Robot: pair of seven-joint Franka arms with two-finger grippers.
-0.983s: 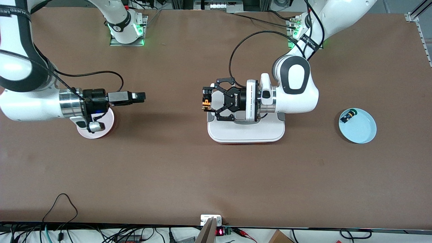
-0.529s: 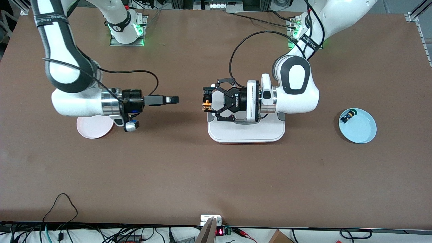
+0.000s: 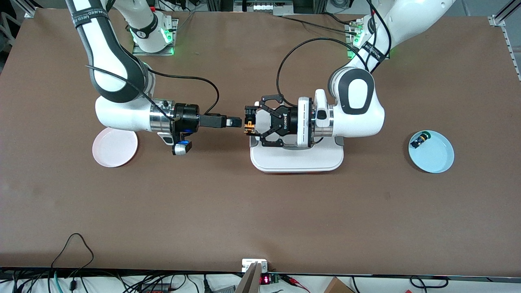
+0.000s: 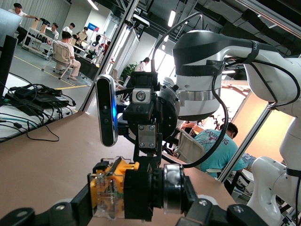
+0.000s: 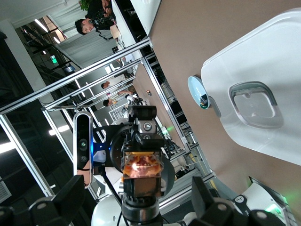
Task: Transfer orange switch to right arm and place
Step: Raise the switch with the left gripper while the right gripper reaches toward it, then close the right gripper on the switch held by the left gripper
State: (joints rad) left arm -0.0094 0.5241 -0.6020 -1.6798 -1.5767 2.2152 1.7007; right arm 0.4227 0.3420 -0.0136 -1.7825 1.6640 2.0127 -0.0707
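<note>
The orange switch [image 3: 247,125] hangs in the air over the edge of the white tray [image 3: 297,160], and my left gripper [image 3: 248,121] is shut on it. The left wrist view shows its orange and clear end [image 4: 110,188] and black body between the fingers of the left gripper [image 4: 141,209]. My right gripper [image 3: 235,121] is level with the switch, its tip very close to it. It stands open, and in the right wrist view the switch [image 5: 141,172] sits centred between the spread fingers [image 5: 56,205] of the right gripper [image 5: 138,197]. I cannot tell if they touch it.
A pink plate [image 3: 114,147] lies under the right arm's forearm end. A light blue plate [image 3: 437,156] toward the left arm's end holds a small green-capped switch [image 3: 419,140]. Cables run along the table's near edge.
My right arm has swung from over the pink plate toward the middle, bringing its open gripper up to the switch. The left arm and the switch have not moved.
</note>
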